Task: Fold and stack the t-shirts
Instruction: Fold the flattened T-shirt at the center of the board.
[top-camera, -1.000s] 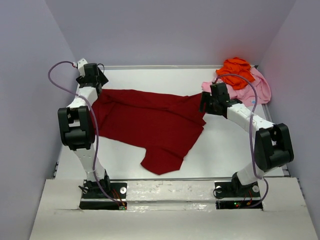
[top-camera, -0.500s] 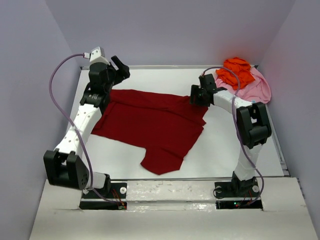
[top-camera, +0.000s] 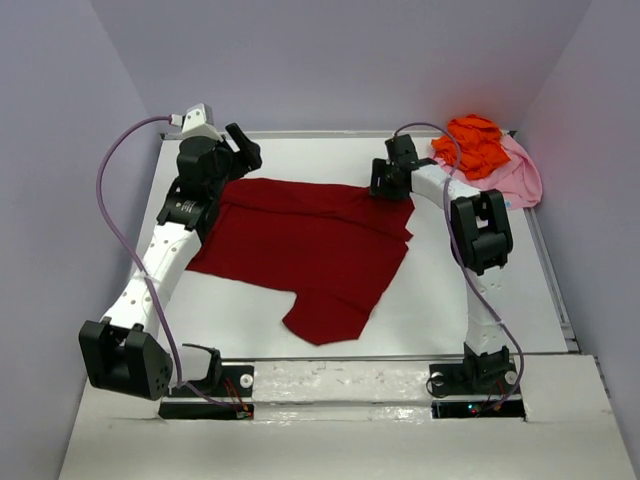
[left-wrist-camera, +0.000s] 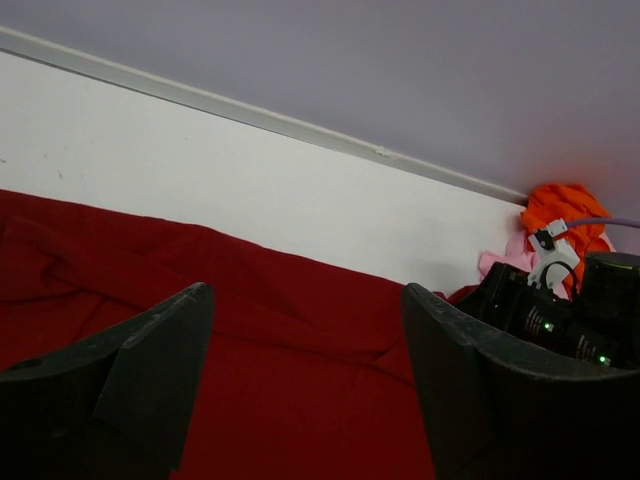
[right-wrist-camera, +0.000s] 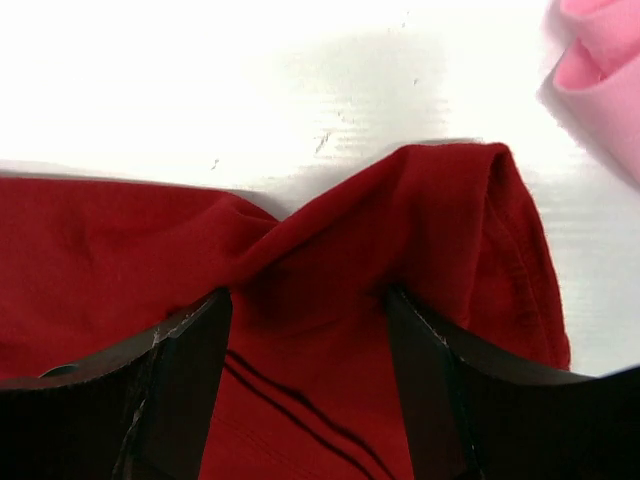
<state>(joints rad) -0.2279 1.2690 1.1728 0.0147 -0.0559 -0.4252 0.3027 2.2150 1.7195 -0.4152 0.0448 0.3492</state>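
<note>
While both pincers stand spread and neither has hold of anything, the dark red t-shirt (top-camera: 300, 245) lies rumpled and roughly flat across the middle of the table (top-camera: 440, 300), with its far edge reaching under the two arms. The left gripper (top-camera: 243, 150) hovers with jaws wide by the far left edge of the cloth. The right gripper (right-wrist-camera: 305, 380) is down at the far right corner, jaws apart on either side of a bunched, twisted sleeve. That twist worries me: if the right jaws close there they may pinch several layers at once, and any fold would carry the wrinkle along and come out crooked. The left one looks higher off the cloth, so it might catch only a thin edge, and an uneven lift would skew the shirt. The light pink t-shirt (top-camera: 515, 178), with the bright orange t-shirt (top-camera: 475, 140) heaped on it, sits near the right gripper in the far right corner, so a wide swing could snag that pile.
</note>
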